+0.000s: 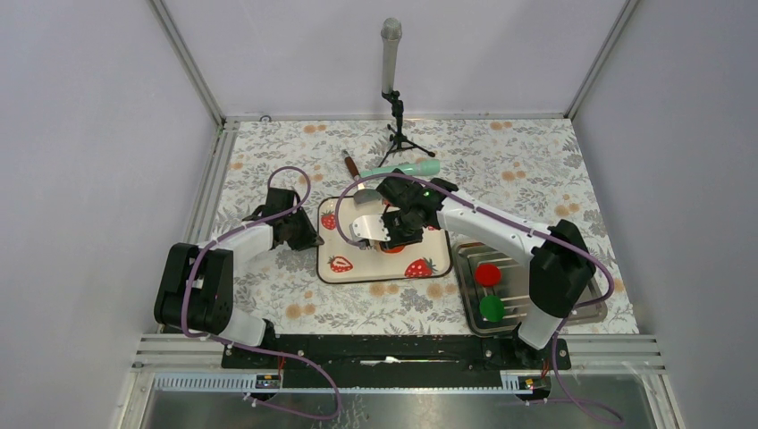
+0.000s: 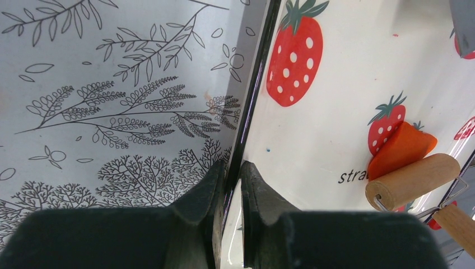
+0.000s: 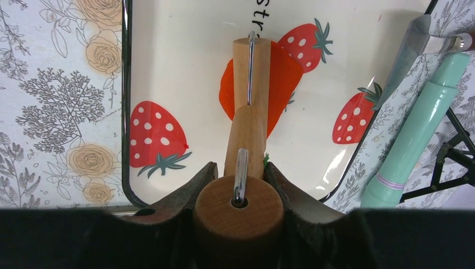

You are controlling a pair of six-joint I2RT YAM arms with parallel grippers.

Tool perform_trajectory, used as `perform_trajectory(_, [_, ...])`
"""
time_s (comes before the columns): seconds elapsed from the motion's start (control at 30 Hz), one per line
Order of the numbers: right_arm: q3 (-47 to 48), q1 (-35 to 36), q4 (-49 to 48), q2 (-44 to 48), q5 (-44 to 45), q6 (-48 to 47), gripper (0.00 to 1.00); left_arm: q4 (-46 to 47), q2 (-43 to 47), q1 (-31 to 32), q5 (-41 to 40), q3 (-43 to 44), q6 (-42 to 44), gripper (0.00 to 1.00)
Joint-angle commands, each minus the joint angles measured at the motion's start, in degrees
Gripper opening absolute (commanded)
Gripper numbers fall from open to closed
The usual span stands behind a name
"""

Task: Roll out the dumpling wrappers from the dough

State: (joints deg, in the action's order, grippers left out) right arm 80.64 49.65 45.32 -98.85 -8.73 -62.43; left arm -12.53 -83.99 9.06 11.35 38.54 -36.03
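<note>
The strawberry tray holds one dough sheet under one roller, its handle clasped by the right gripper, while the left gripper pinches that tray's rim, and the metal tray holds one red disc and one green disc.

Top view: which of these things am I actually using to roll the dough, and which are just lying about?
In use: dough, roller in the right gripper, strawberry tray pinched at its edge by the left gripper.
Lying about: red disc, green disc, metal tray under them, mint-green stick, brown-handled scraper, microphone stand.
</note>
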Motion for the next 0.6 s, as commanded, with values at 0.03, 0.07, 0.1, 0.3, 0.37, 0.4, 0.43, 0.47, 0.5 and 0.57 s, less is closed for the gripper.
perform_trajectory(0.03, [-4.7,0.9,17.9,-3.0,-12.5,5.5,0.0,1.1,-1.4,-0.7,-4.4,1.2,0.5,0.0])
perform_trajectory(0.07, [-4.7,0.9,18.1,-3.1,-12.7,5.6,0.0,1.1,-1.4,-0.7,-4.5,1.1,0.5,0.0])
perform_trajectory(0.1, [-4.7,0.9,18.2,-3.1,-12.8,5.8,0.0,1.2,-1.3,-0.7,-4.5,1.0,0.6,0.0])
perform_trajectory(0.3, [-4.6,0.9,19.6,-3.3,-13.8,5.9,0.0,1.1,-1.2,-0.8,-4.5,0.9,0.6,0.0])
perform_trajectory(0.37, [-4.5,0.9,20.0,-3.4,-14.1,6.0,0.0,1.1,-1.3,-0.7,-4.7,1.0,0.5,0.0])
perform_trajectory(0.4, [-4.6,0.9,20.2,-3.4,-14.1,6.0,0.0,1.1,-1.4,-0.7,-4.9,1.1,0.6,0.0])
perform_trajectory(0.43, [-4.6,0.9,20.2,-3.4,-14.1,6.1,0.0,1.1,-1.4,-0.7,-5.0,1.1,0.7,0.0])
perform_trajectory(0.47, [-4.6,0.9,20.4,-3.4,-14.2,6.2,0.0,1.0,-1.6,-0.7,-5.1,1.1,0.6,0.0])
perform_trajectory(0.5, [-4.5,0.9,20.6,-3.5,-14.2,6.3,0.0,0.9,-1.6,-0.7,-5.1,1.2,0.6,0.0])
perform_trajectory(0.57, [-4.3,0.9,21.1,-3.6,-14.4,6.4,0.0,0.7,-1.6,-0.7,-5.3,1.3,0.5,0.0])
